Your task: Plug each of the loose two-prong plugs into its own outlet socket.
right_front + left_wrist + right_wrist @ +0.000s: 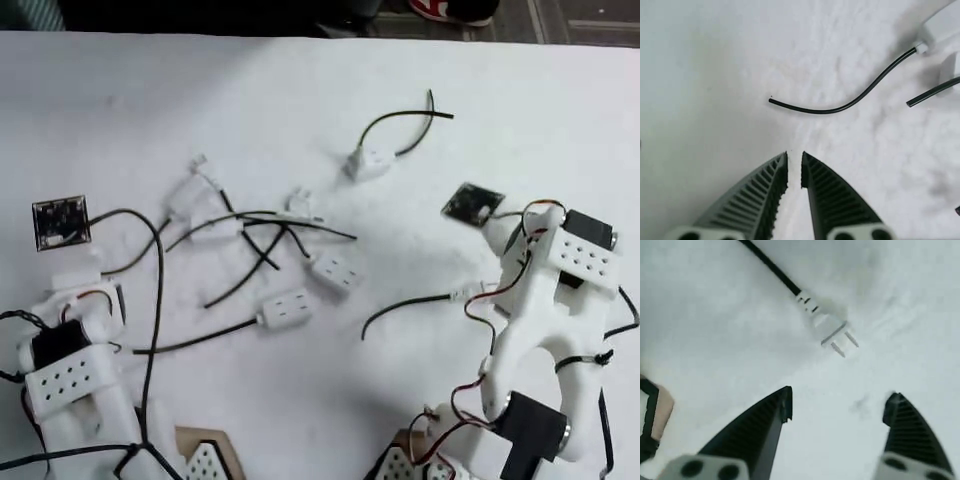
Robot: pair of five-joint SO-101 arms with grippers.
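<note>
Right claw [839,393] wide; plug [832,330] just ahead, apart from socket [285,308].

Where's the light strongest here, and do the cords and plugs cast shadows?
High view: the table seems brightest toward its far side; the cords cast barely any shadow. Left wrist view: the surface dims toward one side; the black cord has almost no shadow. Right wrist view: a soft grey shadow lies beside the two-prong plug.

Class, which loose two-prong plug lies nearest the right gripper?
The lone plug right before the open right gripper, prongs bare; the rest cluster farther away.
</note>
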